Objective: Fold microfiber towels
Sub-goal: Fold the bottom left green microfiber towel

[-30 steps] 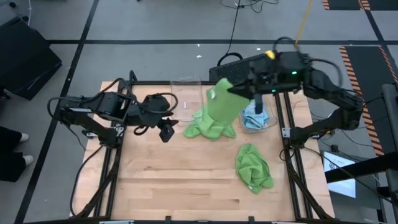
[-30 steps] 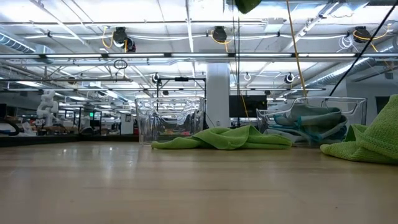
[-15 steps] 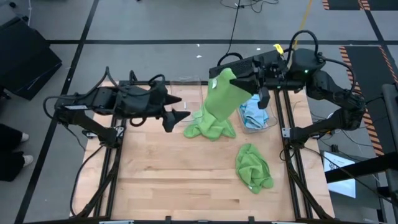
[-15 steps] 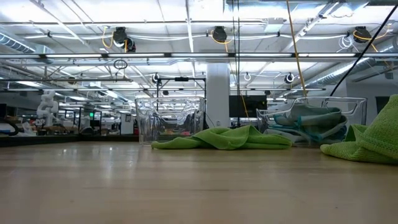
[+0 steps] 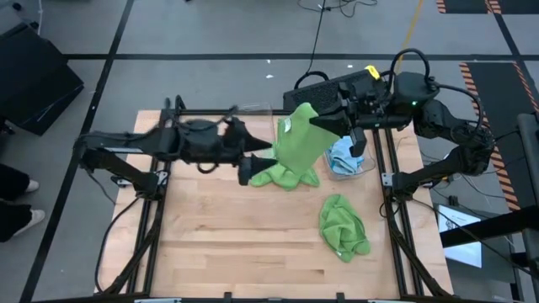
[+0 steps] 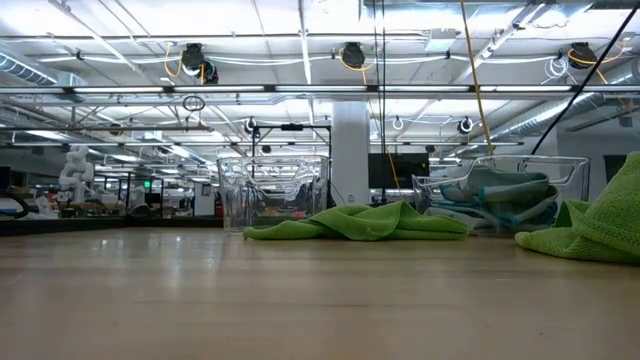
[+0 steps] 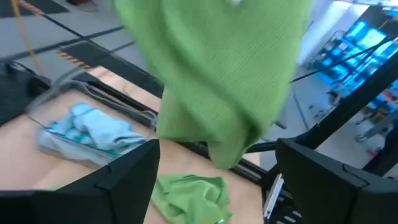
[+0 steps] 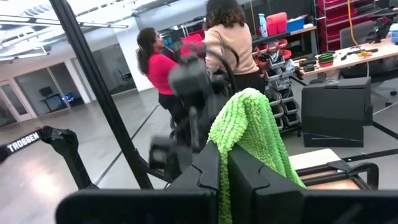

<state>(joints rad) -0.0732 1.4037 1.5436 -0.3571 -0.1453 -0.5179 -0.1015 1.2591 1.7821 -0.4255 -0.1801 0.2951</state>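
My left gripper [image 5: 245,174] sits jaws wide, just beside the hanging green towel [image 5: 301,143] that my right gripper [image 5: 318,120] pinches shut at its top corner. Straight ahead of the left claw: that hanging cloth plus the green heap [image 5: 282,175] its lower end hangs well above, so no straight pass there. Past the towel, the clear bin with blue towels [image 5: 345,156] blocks the far side. Behind the left claw toward the table's back edge stands an empty clear bin [image 5: 253,126]. Toward the front edge it's open wood [image 5: 236,244], free to sweep; only the crumpled green towel [image 5: 344,225] lies over under the right arm's side.
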